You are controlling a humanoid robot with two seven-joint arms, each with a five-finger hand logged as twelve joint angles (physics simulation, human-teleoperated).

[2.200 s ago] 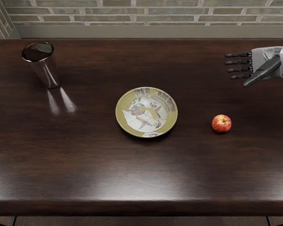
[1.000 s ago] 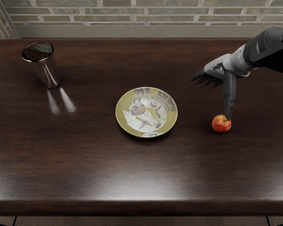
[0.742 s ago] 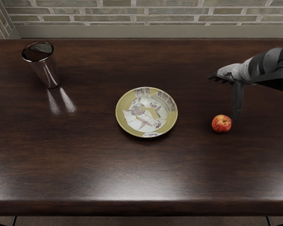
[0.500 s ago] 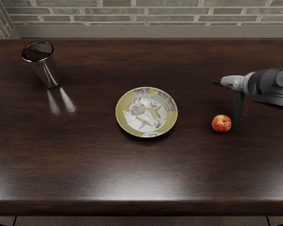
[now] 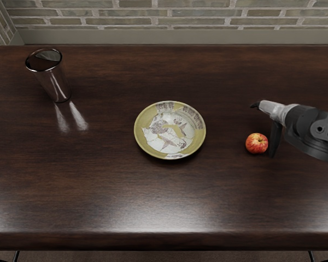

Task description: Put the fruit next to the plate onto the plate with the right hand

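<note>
This looks like the dining corner of a home, rendered in a simulator. A dark, glossy wooden surface (image 5: 153, 207) fills nearly the whole view, its grain and soft reflections smooth and even. At its middle lies a painted plate (image 5: 139, 129) with a mustard-yellow rim and figures drawn in the well, tableware of a household kind. Far to the left of the plate, towards the back, stands a metal cup (image 5: 48, 73), with two pale streaks of light on the wood beside it. To the right of the plate lies a red apple (image 5: 256, 143). Behind the plate, beyond the surface's far edge, a grey ledge (image 5: 180, 36) runs below a wall of pale brick (image 5: 169, 13).
</note>
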